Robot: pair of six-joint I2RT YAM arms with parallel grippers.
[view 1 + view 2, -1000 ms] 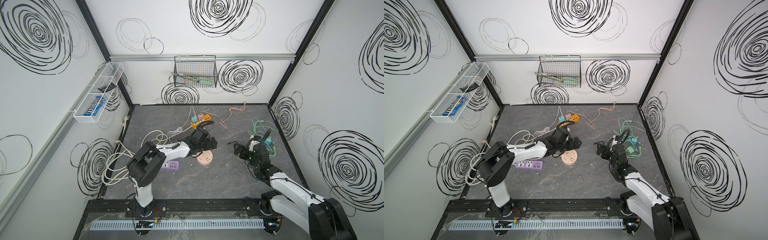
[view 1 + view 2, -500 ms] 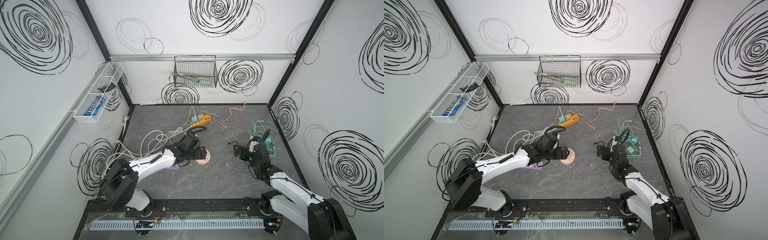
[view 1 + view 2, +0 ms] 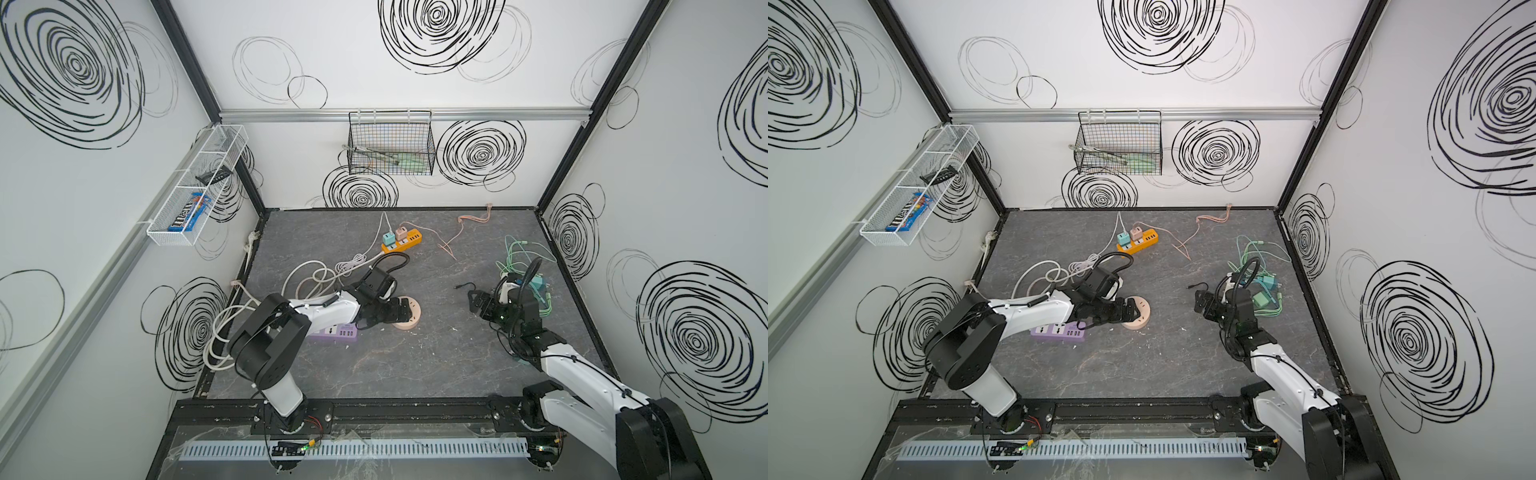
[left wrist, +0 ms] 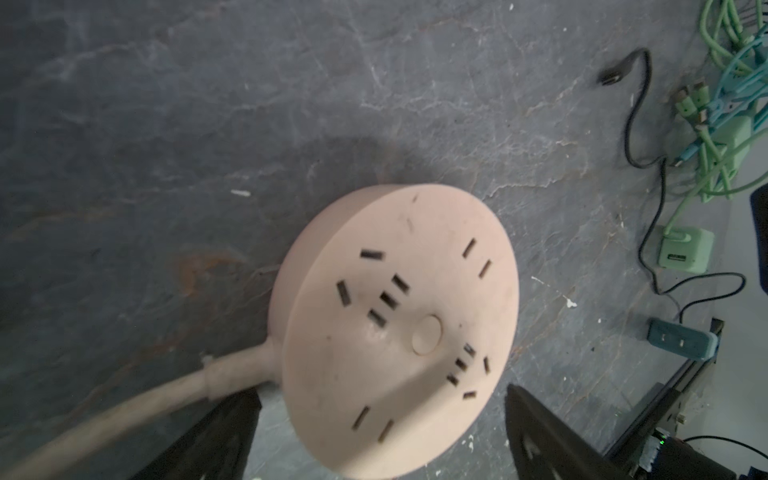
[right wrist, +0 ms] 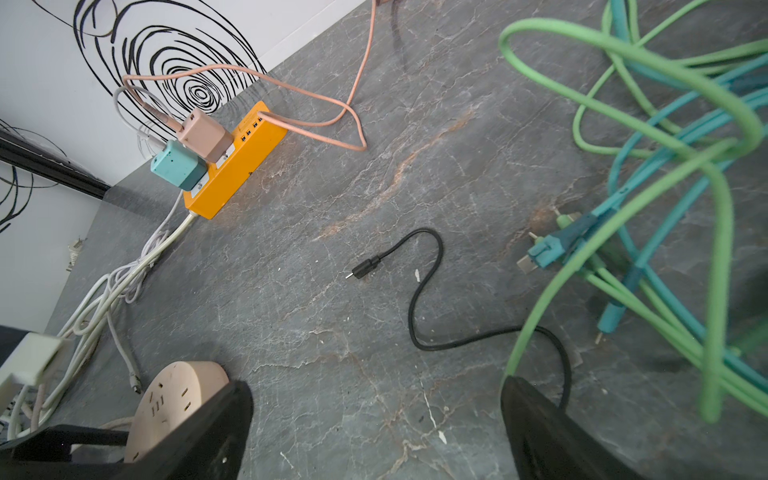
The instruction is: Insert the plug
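A round pink socket block (image 3: pixel 409 319) (image 3: pixel 1139 318) lies on the grey floor, its slotted face (image 4: pixel 399 324) up and its pink cord running off to one side. My left gripper (image 3: pixel 392 312) (image 4: pixel 382 395) stands open, its jaws on either side of the block's near edge with gaps on both sides. Loose plugs lie at the right: a teal charger cube (image 3: pixel 538 284) and a green one (image 4: pixel 685 249), among green and teal cables (image 5: pixel 665 166). A thin black cable ends in a small plug (image 5: pixel 363 268). My right gripper (image 3: pixel 478 301) (image 5: pixel 374 384) hovers open and empty near them.
A purple power strip (image 3: pixel 336 332) lies under the left forearm. An orange strip (image 3: pixel 403 242) at the back carries a teal and a pink charger. White cables (image 3: pixel 307 278) coil at the left. A pink cable (image 3: pixel 457 237) trails at the back, under a wire basket (image 3: pixel 390 145).
My left gripper has swung from behind the round socket block toward the front and now straddles the block. The block itself and the right arm have not moved.
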